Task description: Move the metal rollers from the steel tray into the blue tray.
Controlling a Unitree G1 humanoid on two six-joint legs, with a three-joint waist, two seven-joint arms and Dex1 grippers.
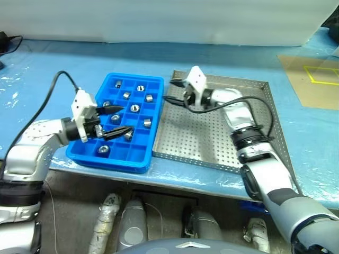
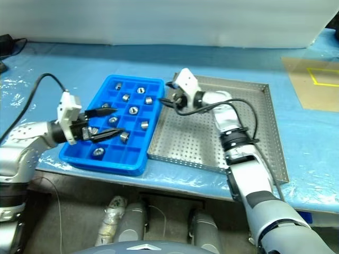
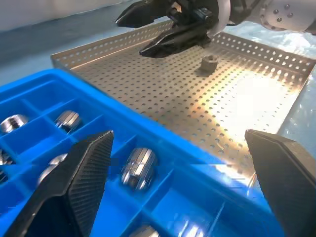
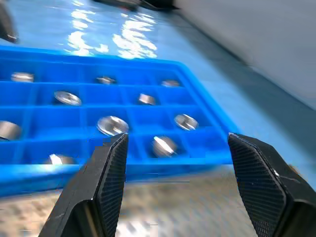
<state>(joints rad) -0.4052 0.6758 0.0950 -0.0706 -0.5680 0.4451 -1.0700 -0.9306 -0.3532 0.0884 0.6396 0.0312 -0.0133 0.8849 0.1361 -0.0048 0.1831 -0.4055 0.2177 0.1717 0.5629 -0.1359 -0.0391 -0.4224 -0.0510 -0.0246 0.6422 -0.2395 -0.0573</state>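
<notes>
The blue tray (image 1: 112, 163) lies left of the steel tray (image 1: 212, 132) and holds several metal rollers (image 1: 134, 108), one to a compartment. My left gripper (image 1: 126, 119) hovers open and empty over the blue tray's near half. My right gripper (image 1: 172, 91) is open and empty above the steel tray's far left corner, pointing toward the blue tray. In the left wrist view one metal roller (image 3: 209, 63) stands on the steel tray's perforated floor (image 3: 163, 94), close to the right gripper (image 3: 131, 37). The right wrist view looks across the blue tray (image 4: 207, 129) between open fingers (image 4: 111, 173).
Both trays sit near the front edge of a table under blue plastic sheeting (image 1: 63, 58). A tan mat with yellow tape (image 1: 312, 79) lies at the far right. A black cable (image 1: 8, 41) lies at the far left, and a white wall closes off the back.
</notes>
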